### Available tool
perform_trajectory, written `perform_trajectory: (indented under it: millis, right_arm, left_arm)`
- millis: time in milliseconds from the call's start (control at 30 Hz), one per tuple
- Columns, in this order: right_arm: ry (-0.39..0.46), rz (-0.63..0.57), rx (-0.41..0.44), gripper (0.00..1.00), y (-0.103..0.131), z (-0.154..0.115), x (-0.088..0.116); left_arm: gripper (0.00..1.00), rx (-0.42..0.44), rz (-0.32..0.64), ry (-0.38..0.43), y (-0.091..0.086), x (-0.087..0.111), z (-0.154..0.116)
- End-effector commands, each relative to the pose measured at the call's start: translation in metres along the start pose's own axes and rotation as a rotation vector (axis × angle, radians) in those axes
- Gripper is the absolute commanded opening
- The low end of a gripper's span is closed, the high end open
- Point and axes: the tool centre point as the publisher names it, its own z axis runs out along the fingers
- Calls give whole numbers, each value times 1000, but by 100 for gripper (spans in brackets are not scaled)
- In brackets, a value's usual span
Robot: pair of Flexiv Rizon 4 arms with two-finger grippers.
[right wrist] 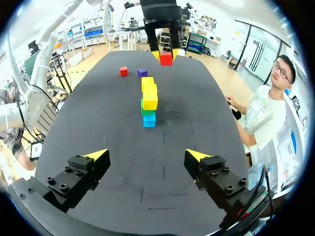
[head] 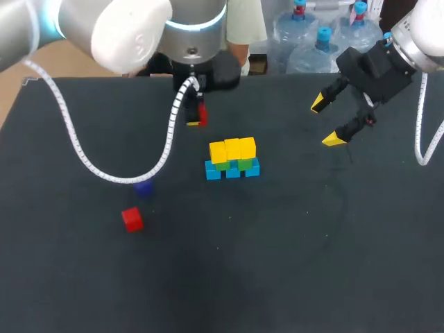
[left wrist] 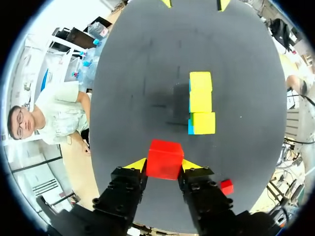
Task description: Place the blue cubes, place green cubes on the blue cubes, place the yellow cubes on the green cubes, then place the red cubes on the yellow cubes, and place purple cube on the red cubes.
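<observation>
Clamping a red cube (left wrist: pixel 165 158), left pincer (left wrist: pixel 164 165) faces the stack (left wrist: pixel 201 103) (apart).

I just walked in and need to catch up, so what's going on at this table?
The left tool is shut on a red cube, close to the stack. The stack has blue cubes at the bottom, green cubes on them and yellow cubes on top; no red is on it yet. A spare red cube and the purple cube lie loose. The right tool hangs open, empty.
</observation>
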Motion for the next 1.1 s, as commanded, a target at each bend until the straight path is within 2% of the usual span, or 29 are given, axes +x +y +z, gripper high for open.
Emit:
perform_trajectory:
  millis: [33,267,433,633,1100]
  right_arm:
    - [-1,-1,0,100,0,0,0]
    - [-1,-1,0,100,0,0,0]
    - [-1,-1,0,100,0,0,0]
    - [-1,-1,0,100,0,0,0]
    - [-1,-1,0,100,0,0,0]
  left_arm:
    - [0,22,16,-2,2,1,-8]
    - [0,63,61,-7,-2,-14,-16]
    - [0,62,96,-20,-6,-23,-18]
    - [0,11,94,-67,-5,-19,-18]
    - [0,10,93,-58,-5,-19,-18]
